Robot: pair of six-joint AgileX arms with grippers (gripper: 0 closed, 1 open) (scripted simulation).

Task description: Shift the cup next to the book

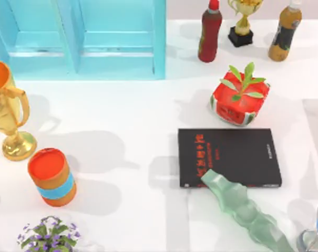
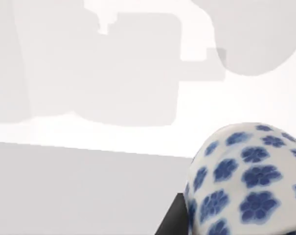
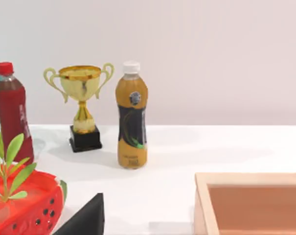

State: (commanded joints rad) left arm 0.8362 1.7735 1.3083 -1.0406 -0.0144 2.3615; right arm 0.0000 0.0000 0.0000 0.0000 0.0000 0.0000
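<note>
1. Although the left wrist view looks out from right at the left pincer, it does not settle whether that pincer is open, closed or gripping, so I cannot tell its state.
2. The small white porcelain-like cup with a blue flower pattern (image 2: 245,181) sits very close in front of the left pincer, above the white table (image 2: 79,191). A dark flat piece (image 2: 172,221) shows just beneath it, and what that piece is cannot be told.
3. The flat rectangular black book with red lettering (image 1: 229,157) lies on the table in the top view. A pale green, wavy glass-like piece (image 1: 245,210) rests across its near edge.
4. Just behind the book stands a red watermelon-patterned pot with a green leafy plant (image 1: 238,102).
5. Ahead of the right wrist camera, at the back of the table, stand a dark red bottle with a red cap (image 3: 11,112), a gold trophy on a black base (image 3: 81,105) and an orange-brown bottle with a white cap (image 3: 131,120). A light wooden box (image 3: 250,203) is nearer.
6. On the table's left side, well apart from the book, are a large gold cup-shaped trophy (image 1: 9,110), an orange cylinder with a light-blue band (image 1: 52,176) and a purple-flowered plant (image 1: 48,233). A turquoise cabinet (image 1: 85,37) stands behind them.
</note>
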